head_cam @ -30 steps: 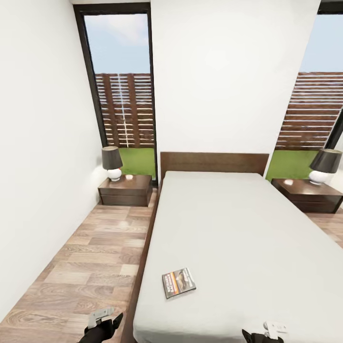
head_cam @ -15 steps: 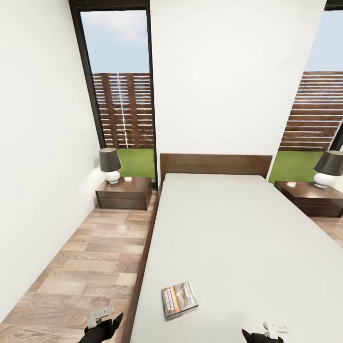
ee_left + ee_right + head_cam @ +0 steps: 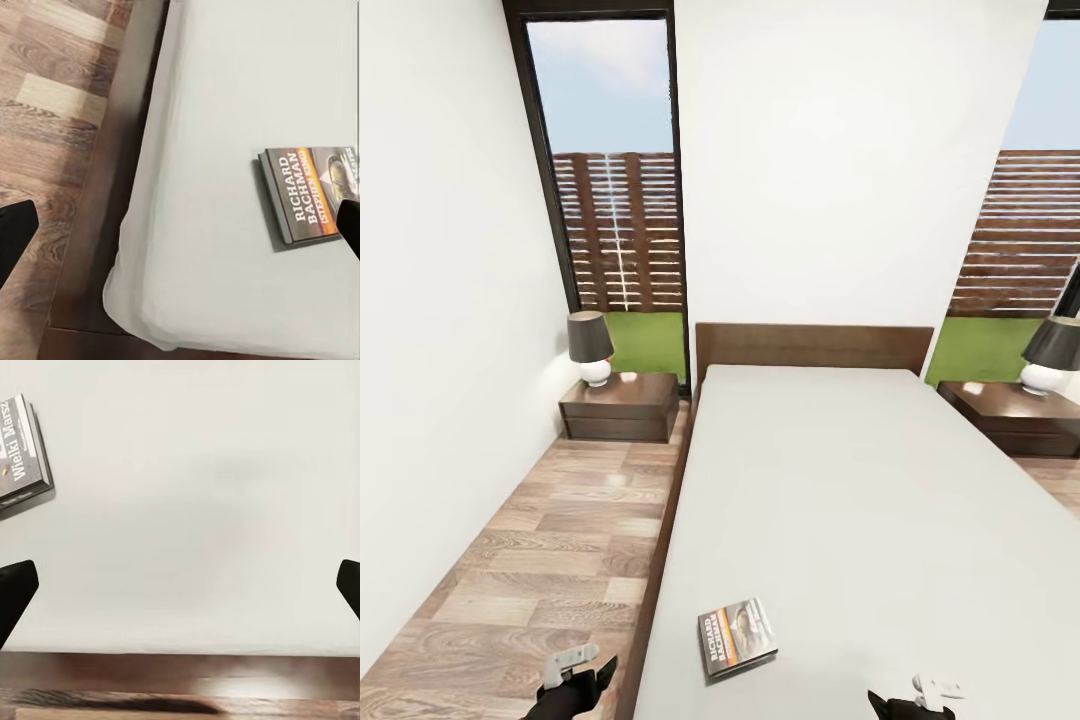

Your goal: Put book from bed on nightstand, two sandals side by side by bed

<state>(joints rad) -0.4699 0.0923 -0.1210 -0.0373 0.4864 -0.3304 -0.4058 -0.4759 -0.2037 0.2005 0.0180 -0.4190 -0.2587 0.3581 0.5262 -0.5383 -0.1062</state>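
Orange-striped, the book (image 3: 737,637) lay flat on the bed (image 3: 860,480) near its foot, not yet moved to a nightstand (image 3: 620,407). My left end effector (image 3: 180,225) and right end effector (image 3: 180,585) were spread wide, holding nothing. Both steps remained, I judged.

We held our left gripper (image 3: 575,680) and right gripper (image 3: 915,700) low and apart, both sets of jaws spread wide, gripping nothing.
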